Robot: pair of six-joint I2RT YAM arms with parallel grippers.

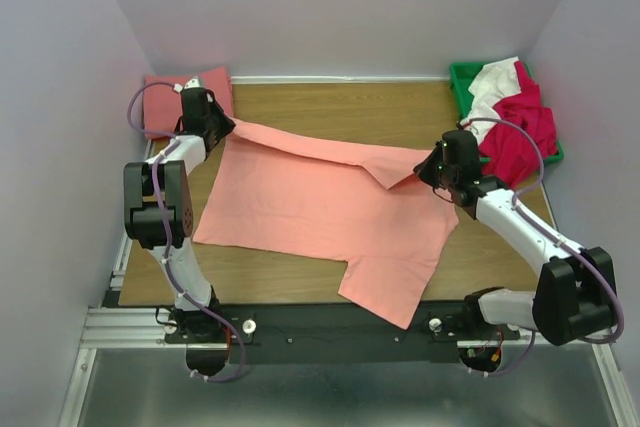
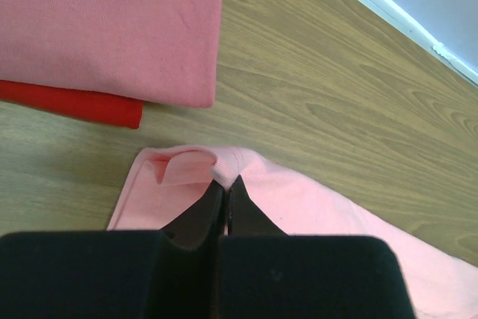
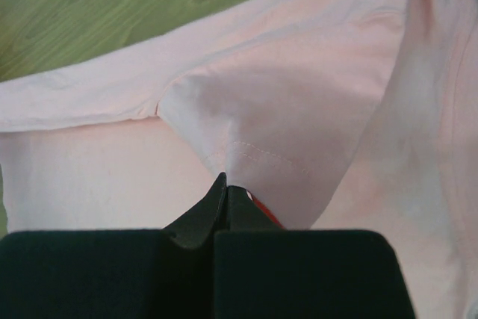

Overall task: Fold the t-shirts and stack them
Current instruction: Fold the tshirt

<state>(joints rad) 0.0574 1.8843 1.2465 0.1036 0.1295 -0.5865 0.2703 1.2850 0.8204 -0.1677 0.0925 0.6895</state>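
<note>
A large salmon-pink t-shirt (image 1: pixel 320 212) lies spread over the wooden table. My left gripper (image 1: pixel 222 127) is shut on its far-left corner, seen pinched between the jaws in the left wrist view (image 2: pixel 225 178). My right gripper (image 1: pixel 428 169) is shut on a hemmed edge of the same shirt at the right, shown in the right wrist view (image 3: pixel 224 178). The edge between the two grippers is lifted and stretched. A folded stack (image 1: pixel 165 97) of a pink shirt over a red one lies at the far left, also in the left wrist view (image 2: pixel 104 28).
A green bin (image 1: pixel 462 77) at the far right corner holds red, magenta and white shirts (image 1: pixel 515 122). The table's far edge meets a white wall strip (image 2: pixel 388 13). One sleeve of the spread shirt hangs toward the near edge (image 1: pixel 395 292).
</note>
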